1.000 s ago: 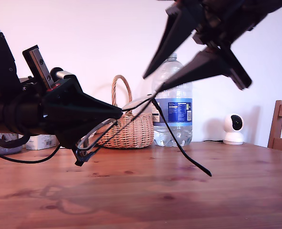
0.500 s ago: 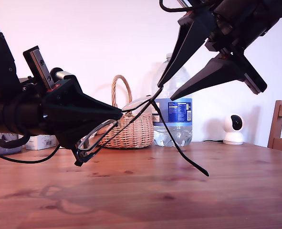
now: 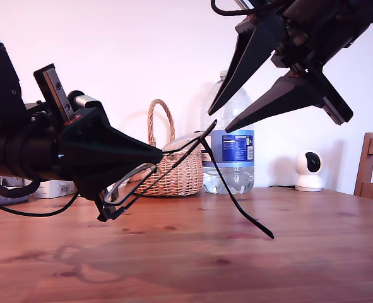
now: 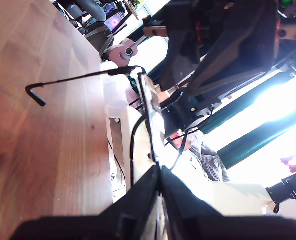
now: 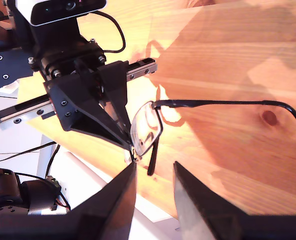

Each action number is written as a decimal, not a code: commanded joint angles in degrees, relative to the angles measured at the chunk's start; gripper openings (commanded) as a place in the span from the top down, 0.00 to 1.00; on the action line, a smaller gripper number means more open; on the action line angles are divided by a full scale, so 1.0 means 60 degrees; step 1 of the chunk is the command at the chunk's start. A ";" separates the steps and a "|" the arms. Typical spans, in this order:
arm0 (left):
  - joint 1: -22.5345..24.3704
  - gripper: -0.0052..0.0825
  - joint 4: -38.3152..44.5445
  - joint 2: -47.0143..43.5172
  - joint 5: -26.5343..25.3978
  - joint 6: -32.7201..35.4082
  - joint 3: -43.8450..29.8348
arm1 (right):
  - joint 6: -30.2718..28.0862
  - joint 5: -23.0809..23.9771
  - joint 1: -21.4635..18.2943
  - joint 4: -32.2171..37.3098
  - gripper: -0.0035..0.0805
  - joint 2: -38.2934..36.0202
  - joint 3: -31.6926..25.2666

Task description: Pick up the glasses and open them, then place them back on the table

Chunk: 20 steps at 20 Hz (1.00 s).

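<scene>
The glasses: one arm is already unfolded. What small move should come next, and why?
Probably bring my second hand, open and above, down to the folded arm; my first hand holds the glasses off the table.

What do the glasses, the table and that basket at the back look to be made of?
Glasses: thin black frame, probably metal wire, with clear glossy lenses. Table: reddish-brown wood with a slight sheen, showing grain and dark knots. Basket: woven tan wicker, with a looped handle.
</scene>
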 commanded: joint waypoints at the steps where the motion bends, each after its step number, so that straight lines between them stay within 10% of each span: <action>1: -0.0011 0.97 0.0069 0.0098 -0.0025 0.0011 0.0066 | -0.0066 -0.0047 0.0029 0.0040 0.73 0.0036 0.0025; 12: -0.0036 0.97 0.0062 0.0098 -0.0011 0.0000 0.0109 | -0.0142 -0.0040 0.0087 0.0076 0.73 0.0463 0.0025; 20: -0.0036 0.97 0.0069 0.0098 0.0113 0.0007 0.0109 | -0.0270 -0.0036 0.0087 0.0372 0.97 0.0463 0.0025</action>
